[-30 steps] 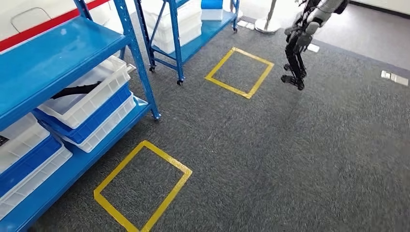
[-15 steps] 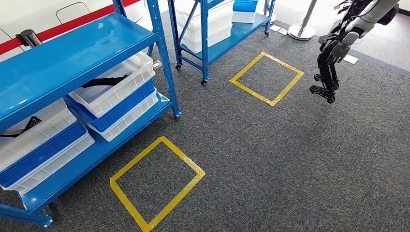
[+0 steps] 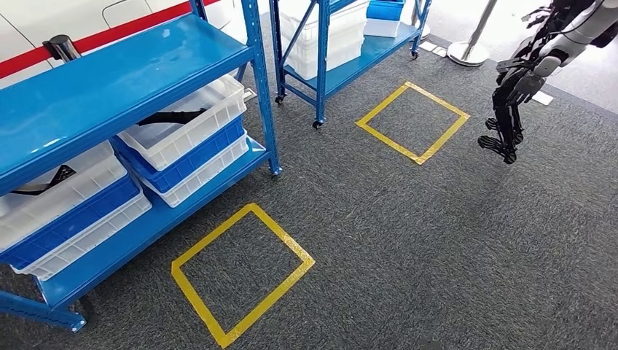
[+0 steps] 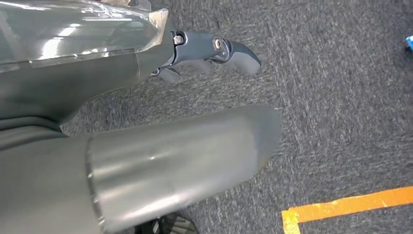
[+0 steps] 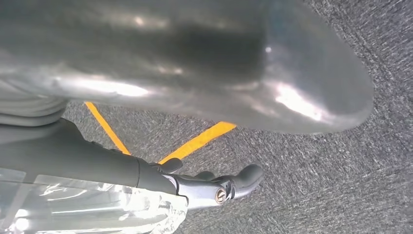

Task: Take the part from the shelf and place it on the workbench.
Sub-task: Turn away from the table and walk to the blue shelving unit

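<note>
A black part (image 3: 172, 117) lies in a white bin (image 3: 208, 120) on the bottom level of the near blue shelf (image 3: 124, 69). A second black part (image 3: 45, 181) lies in the white bin to its left (image 3: 87, 175). My left hand (image 4: 209, 51) hangs above the grey carpet, its dark fingers (image 4: 241, 52) slightly bent and holding nothing. My right hand (image 5: 214, 187) also hangs over the carpet with nothing in it, near a yellow tape corner (image 5: 195, 141).
Yellow tape squares (image 3: 244, 273) (image 3: 413, 120) mark the carpet. A second blue shelf (image 3: 342, 51) with white bins stands farther back. A silver arm with a dark hand (image 3: 504, 124) hangs at the far right. A post base (image 3: 466, 52) stands behind.
The camera has moved: the whole scene has shifted right, and more of the near shelf and its left bin has come into view. Nothing on the shelf has moved.
</note>
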Controlling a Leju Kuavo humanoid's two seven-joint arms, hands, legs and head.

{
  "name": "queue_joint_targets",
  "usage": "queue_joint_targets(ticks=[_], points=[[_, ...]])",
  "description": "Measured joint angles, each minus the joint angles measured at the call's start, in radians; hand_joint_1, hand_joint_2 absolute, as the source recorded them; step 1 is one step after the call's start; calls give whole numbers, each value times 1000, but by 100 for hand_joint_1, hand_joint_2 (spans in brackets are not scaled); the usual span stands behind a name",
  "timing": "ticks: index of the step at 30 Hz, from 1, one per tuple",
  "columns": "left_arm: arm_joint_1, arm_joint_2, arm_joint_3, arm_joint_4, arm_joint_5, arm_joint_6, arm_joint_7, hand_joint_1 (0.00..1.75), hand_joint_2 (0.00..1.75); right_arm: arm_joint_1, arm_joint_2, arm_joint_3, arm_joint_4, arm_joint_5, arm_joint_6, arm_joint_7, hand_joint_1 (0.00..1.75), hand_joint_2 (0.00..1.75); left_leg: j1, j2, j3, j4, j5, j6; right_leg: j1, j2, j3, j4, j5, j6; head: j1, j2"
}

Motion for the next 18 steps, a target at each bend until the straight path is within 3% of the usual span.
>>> queue_joint_targets(ticks=[6, 18], points=[[-1, -1, 1, 0, -1, 0, 0, 0, 0, 0, -1, -5, 0, -2, -1, -3, 0, 0, -4, -1, -2, 1, 2, 8, -3, 0, 9, -7, 5, 8, 0, 0], [-12, -3, 1, 0, -8, 0, 2, 0, 0, 3, -1, -17, 0, -10, -6, -13, 0, 0, -5, -1, -1, 1, 0, 11, -5, 0, 10, -8, 5, 8, 0, 0]])
